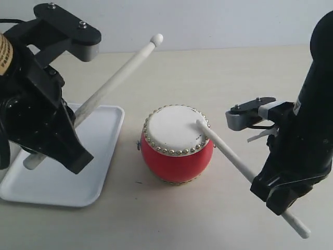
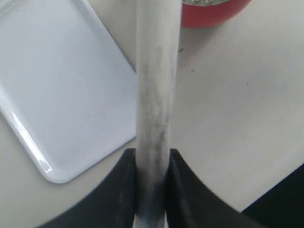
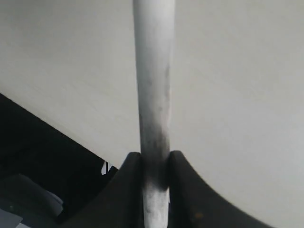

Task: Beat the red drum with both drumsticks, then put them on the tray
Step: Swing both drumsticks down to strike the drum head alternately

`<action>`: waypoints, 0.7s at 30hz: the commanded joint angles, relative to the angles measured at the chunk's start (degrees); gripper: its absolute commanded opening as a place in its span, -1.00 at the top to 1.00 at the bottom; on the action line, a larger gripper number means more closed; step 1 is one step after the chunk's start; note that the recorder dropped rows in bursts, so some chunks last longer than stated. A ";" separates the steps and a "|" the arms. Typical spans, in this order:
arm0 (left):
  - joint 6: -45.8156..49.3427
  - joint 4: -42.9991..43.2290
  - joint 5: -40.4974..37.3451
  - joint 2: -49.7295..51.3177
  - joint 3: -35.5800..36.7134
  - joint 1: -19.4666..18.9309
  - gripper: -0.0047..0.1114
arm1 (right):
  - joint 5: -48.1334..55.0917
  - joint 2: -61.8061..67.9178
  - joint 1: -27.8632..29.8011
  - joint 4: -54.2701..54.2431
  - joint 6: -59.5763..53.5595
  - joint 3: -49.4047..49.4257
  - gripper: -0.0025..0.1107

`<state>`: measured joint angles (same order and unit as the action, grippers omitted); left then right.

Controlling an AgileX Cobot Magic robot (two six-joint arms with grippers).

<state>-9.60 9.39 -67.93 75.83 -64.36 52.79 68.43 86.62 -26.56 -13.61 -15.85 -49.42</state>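
The red drum (image 1: pixel 176 147) stands mid-table, off-white skin up; its red side (image 2: pixel 216 12) and part of its studded rim show in the left wrist view. My left gripper (image 1: pixel 67 139) is shut on one drumstick (image 1: pixel 117 77), whose tip is raised high behind the drum; this drumstick (image 2: pixel 156 80) runs between the black fingers (image 2: pixel 124 190). My right gripper (image 1: pixel 273 190) is shut on the other drumstick (image 1: pixel 229 148), its tip resting on the drum skin near the right rim. In the right wrist view that drumstick (image 3: pixel 153 80) passes between the fingers (image 3: pixel 183 190). The white tray (image 1: pixel 99 151) lies left of the drum, under the left arm.
The pale table (image 1: pixel 223 78) extends behind and to the right of the drum. The tray (image 2: pixel 61 95) holds nothing in the left wrist view. A dark area (image 3: pixel 42 161) beyond the table edge shows in the right wrist view.
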 commanded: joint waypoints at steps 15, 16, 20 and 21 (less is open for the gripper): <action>-0.64 -2.53 7.28 18.69 7.05 0.26 0.92 | -1.19 -20.80 -0.09 -0.89 -0.77 -3.69 0.96; -0.64 -2.53 5.04 17.82 5.80 0.26 0.92 | -1.62 -19.89 -0.09 -1.14 -1.05 -2.86 0.96; -0.52 -2.53 0.20 12.68 0.65 0.26 0.92 | -4.75 -13.72 -0.09 -1.95 -1.45 1.59 0.96; -0.52 -2.53 -0.20 11.35 -0.34 0.26 0.92 | -5.67 -11.89 -0.09 -2.33 -1.96 2.68 0.96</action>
<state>-9.82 7.06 -64.96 91.12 -61.47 52.79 65.82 70.35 -26.56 -14.83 -16.65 -49.64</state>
